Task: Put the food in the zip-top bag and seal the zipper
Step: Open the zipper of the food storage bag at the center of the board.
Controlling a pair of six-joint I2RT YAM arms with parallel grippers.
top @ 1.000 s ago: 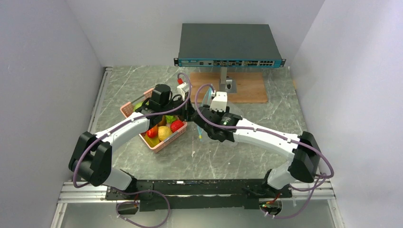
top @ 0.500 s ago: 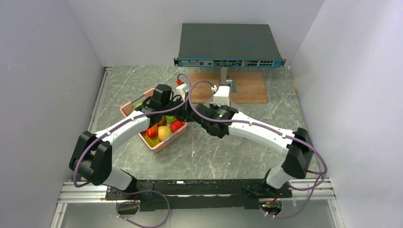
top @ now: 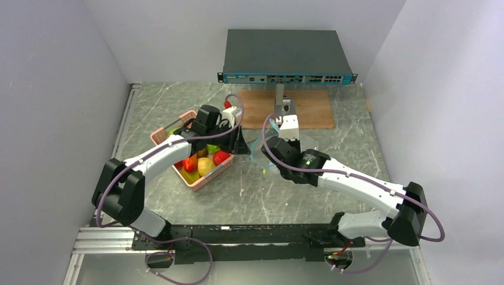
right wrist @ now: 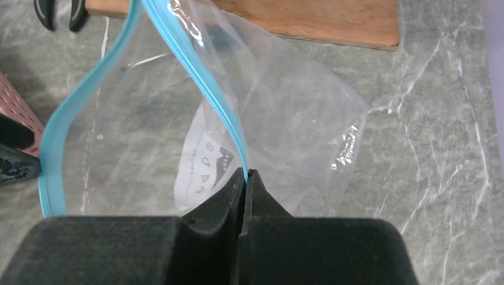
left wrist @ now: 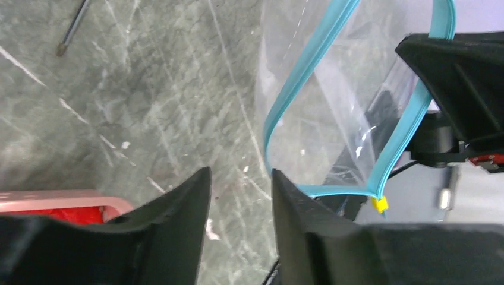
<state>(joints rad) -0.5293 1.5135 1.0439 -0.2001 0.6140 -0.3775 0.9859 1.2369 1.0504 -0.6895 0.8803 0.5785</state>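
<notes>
The clear zip-top bag [right wrist: 285, 101] hangs in the air between the two arms, its mouth spread wide. My right gripper [right wrist: 245, 173] is shut on one lip of the teal zipper [right wrist: 196, 65]. My left gripper [left wrist: 241, 178] stands open with only the table showing between its fingers. The zipper's other lip [left wrist: 309, 59] brushes the tip of its right finger, beside a small yellow tab [left wrist: 379, 203]. The food [top: 205, 166], red, yellow and green pieces, lies in the pink basket [top: 159, 136] under the left arm. The bag [top: 257, 149] holds no food.
A network switch [top: 288, 56] stands on a post over a wooden board [top: 312, 110] at the back. A screwdriver tip [left wrist: 71, 29] lies on the marble beyond the left gripper. Dark plier handles [right wrist: 56, 12] lie near the board. White walls close in both sides.
The right gripper has shut on the zipper and drawn back to the right, stretching the bag's mouth. The left gripper has opened and let go of the bag's edge.
</notes>
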